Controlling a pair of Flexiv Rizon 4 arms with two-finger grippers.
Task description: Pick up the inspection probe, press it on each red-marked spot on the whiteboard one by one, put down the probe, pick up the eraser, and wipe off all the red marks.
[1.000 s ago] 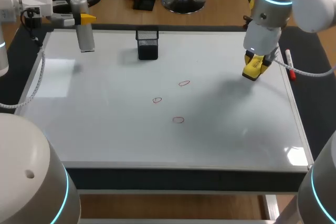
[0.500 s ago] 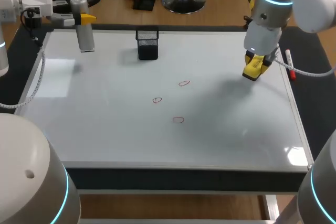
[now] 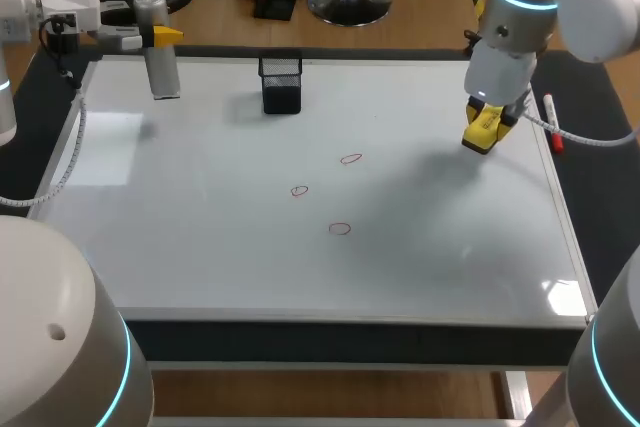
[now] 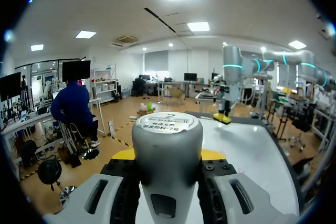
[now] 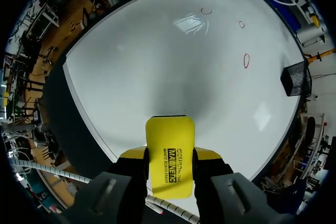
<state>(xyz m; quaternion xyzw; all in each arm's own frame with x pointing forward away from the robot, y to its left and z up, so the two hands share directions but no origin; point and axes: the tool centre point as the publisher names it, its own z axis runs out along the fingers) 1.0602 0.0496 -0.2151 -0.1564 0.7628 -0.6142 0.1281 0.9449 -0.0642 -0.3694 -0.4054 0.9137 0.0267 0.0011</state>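
Observation:
My left gripper (image 3: 160, 37) is shut on the grey cylindrical inspection probe (image 3: 157, 47) and holds it upright above the far left corner of the whiteboard (image 3: 200, 247). In the left wrist view the probe (image 4: 167, 150) fills the space between the yellow-tipped fingers. My right gripper (image 3: 487, 119) is shut on the yellow eraser (image 3: 483, 128), held above the board's right side. The right wrist view shows the eraser (image 5: 170, 153) clamped between the fingers. Three small red circles (image 3: 350, 159), (image 3: 299, 190), (image 3: 340, 229) are drawn near the board's middle; from the right wrist they show ahead as (image 5: 246, 60), (image 5: 241, 24), (image 5: 206, 10).
A black mesh pen holder (image 3: 281, 84) stands at the back of the board. A red-capped marker (image 3: 552, 136) lies just off the right rim. A white coiled cable (image 3: 590, 140) runs from my right wrist.

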